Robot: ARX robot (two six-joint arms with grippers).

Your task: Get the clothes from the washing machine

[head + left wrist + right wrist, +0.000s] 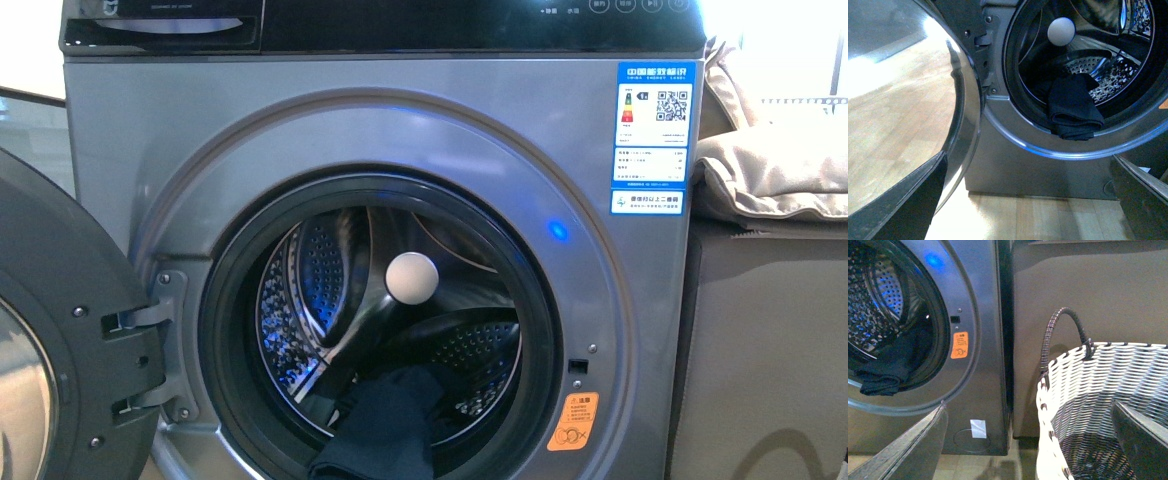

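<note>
Clothes (385, 425): we see one dark folded bundle on the lower lip of the drum opening, its folded end hanging just over the rubber seal, the rest reaching back into the drum
Washing machine (400, 130): its door (50, 330) stands wide open to the left, so the opening is free; a white ball (411, 278) sits deeper inside, above the bundle
Left claw (1028, 155): fingers spread wide, holding nothing, in front of the opening and apart from the bundle, which lies ahead of it
Right claw (1028, 404): also spread wide and empty, off to the machine's right side, over the woven basket (1098, 375)
Long axis: we judge it runs from the drum's depth out towards us
Nearer arm: the left, we judge; it faces the hanging end, while the right sees the bundle from the side
</note>
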